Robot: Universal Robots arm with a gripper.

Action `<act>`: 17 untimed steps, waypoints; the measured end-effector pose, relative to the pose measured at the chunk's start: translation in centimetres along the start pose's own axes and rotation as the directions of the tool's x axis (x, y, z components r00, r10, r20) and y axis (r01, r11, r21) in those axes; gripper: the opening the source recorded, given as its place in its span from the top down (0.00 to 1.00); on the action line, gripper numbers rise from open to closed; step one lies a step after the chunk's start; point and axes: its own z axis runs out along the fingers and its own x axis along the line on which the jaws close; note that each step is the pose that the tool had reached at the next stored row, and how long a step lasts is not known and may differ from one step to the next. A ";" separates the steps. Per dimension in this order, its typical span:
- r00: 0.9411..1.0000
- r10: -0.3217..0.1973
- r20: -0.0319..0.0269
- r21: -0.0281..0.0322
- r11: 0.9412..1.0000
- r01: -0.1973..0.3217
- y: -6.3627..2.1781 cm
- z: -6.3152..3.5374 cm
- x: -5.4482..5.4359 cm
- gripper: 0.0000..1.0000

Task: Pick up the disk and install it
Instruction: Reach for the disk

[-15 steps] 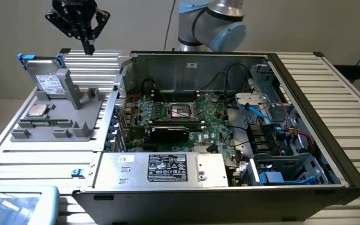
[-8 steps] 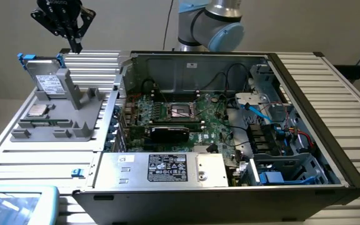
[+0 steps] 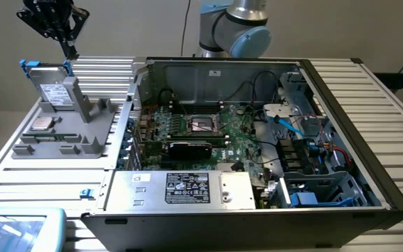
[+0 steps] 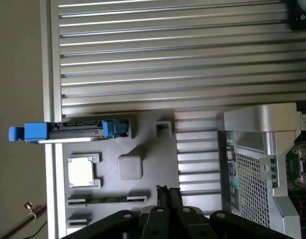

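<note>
You have the gripper up in the far corner on the exterior view's left, its two slim black fingers pressed together with nothing between them, so the hand is clenched and empty. The disk stands on edge in the grey fixture tray, its white label facing the camera and the blue carrier frame showing at both top corners. Your fingertips hang just above the disk's top edge, near the blue corner on the exterior view's right; whether they touch it cannot be told, but they do not grasp it. From the wrist view you look down on the disk edge-on, a thin grey bar with blue ends at the tray's rim. A small square silver chip lies flat in a tray pocket just in front of the disk. The tray sits on the slatted aluminium table, just beside the open computer case, which lies toward the exterior view's right. Inside the case you can see the green motherboard, and the silver power supply with its black label along the near side.
</note>
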 end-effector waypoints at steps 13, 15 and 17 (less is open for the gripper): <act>1.000 0.001 -0.020 0.003 1.000 -0.001 1.69 0.17 5.3 0.89; 1.000 0.001 -0.024 0.003 1.000 -0.001 1.98 0.20 6.1 0.89; 1.000 0.001 -0.027 0.004 1.000 -0.001 2.26 0.22 6.9 0.89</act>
